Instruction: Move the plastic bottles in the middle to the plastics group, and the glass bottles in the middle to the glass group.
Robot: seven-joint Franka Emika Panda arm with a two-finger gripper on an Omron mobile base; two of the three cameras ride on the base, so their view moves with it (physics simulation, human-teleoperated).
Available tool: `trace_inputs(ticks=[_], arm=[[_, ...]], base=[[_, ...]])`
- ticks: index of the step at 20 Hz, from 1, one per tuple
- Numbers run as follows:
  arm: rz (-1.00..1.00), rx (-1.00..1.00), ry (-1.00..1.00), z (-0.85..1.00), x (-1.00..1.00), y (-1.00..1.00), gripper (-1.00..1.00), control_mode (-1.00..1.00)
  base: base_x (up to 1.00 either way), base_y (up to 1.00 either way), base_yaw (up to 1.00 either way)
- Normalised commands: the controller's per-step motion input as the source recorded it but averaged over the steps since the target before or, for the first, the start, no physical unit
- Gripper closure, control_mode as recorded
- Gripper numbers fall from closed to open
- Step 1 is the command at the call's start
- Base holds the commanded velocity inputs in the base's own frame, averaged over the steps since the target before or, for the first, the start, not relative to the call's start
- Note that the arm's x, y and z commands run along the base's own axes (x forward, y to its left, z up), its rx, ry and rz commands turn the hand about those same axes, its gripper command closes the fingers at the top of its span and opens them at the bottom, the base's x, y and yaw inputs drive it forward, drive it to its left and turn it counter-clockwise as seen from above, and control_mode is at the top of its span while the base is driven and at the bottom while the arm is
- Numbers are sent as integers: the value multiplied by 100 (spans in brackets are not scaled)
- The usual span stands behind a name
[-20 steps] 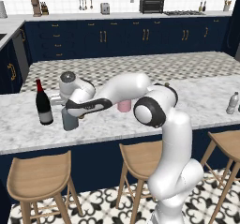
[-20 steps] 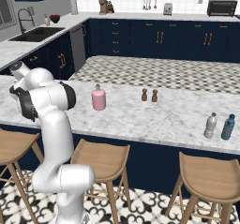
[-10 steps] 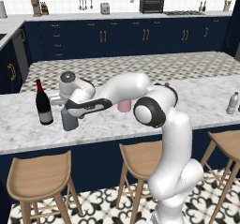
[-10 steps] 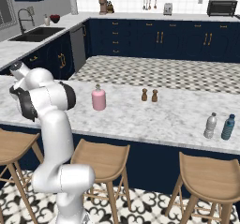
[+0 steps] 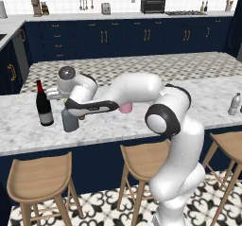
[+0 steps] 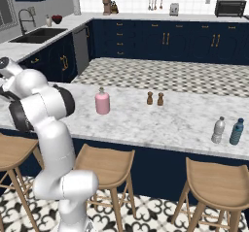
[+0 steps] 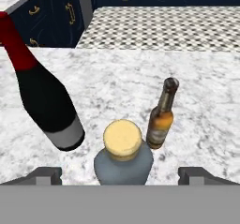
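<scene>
**Slate-blue bottle standing at the glass end, jaws wide around it**

From my seat the marble island counter (image 6: 146,124) carries everything. Over its left end the arm reaches low, and the gripper (image 7: 121,175) sits with its two fingertips (image 7: 44,175) spread wide, one on each side of the slate-blue bottle (image 7: 123,160), clear of its body. I see nothing held.

Wine bottle (image 5: 44,104): dark, red top, pale label, upright near the left end of the counter. In the hand view it leans across the left side, which is the camera's tilt.

Slate-blue bottle, tan cap: upright on the counter just right of the wine bottle in the left base view (image 5: 69,120), close but apart.

Pink bottle (image 6: 102,102): upright in the middle of the counter, well apart from the left-end group.

Clear silvery bottle (image 6: 218,130): near the right end, by the front edge, just beside a blue-green bottle (image 6: 236,131).

Amber bottle (image 7: 161,119): slim, upright, just behind and right of the slate-blue one in the hand view.

Two brown shakers (image 6: 154,98): side by side, mid-counter, right of the pink bottle.
</scene>
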Motion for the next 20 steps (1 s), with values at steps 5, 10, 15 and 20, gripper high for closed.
trace_inputs(ticks=[5,10,15,20], arm=[[1,7,-1,45,-59,-44,-100,-100],[2,2,1,36,-20,-79,-100,-100],[0,0,4,17,0,-99,-100,-100],[0,0,10,0,0,-100,-100,-100]], base=[[0,0,0],[0,0,0],[0,0,0],[0,0,0]])
